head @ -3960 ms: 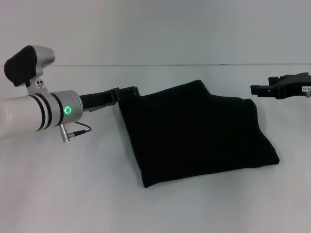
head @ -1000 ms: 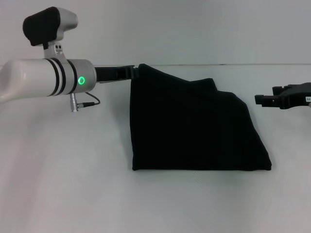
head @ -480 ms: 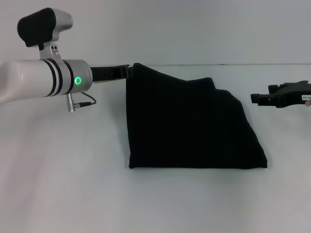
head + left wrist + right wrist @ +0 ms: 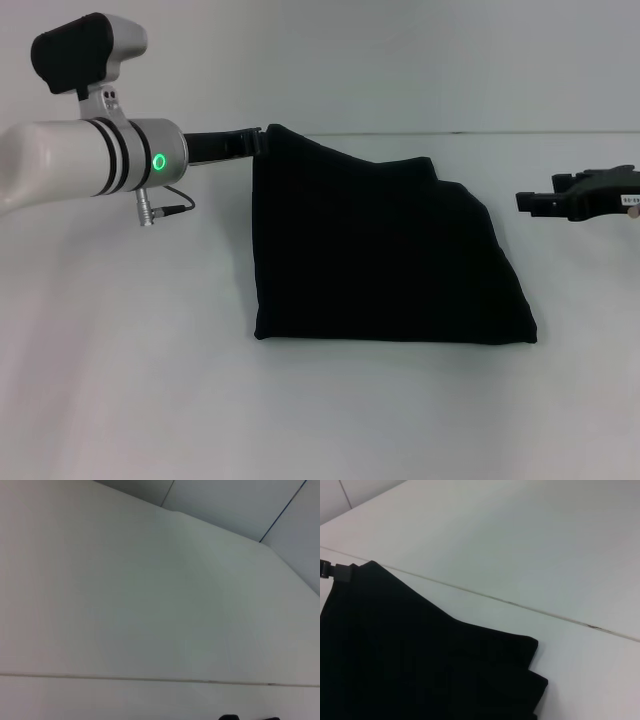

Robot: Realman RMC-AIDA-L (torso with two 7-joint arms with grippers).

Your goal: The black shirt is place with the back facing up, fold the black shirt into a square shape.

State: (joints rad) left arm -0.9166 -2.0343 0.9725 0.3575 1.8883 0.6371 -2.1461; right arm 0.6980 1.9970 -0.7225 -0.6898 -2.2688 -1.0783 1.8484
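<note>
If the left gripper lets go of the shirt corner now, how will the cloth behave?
Likely floppy: the black shirt hangs in a slope from the left gripper. Released, that raised corner should slump onto the table, probably unevenly.

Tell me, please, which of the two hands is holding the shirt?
The left hand, gripping the shirt at its raised far-left corner. The right hand hangs clear of the cloth, off its right side.

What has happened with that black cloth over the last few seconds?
The left gripper, clamped on a far corner of the black shirt, has lifted that corner and dragged the shirt toward the robot's left, so its near edge now lies straight. The right gripper has stayed off to the right, apart from the shirt.
</note>
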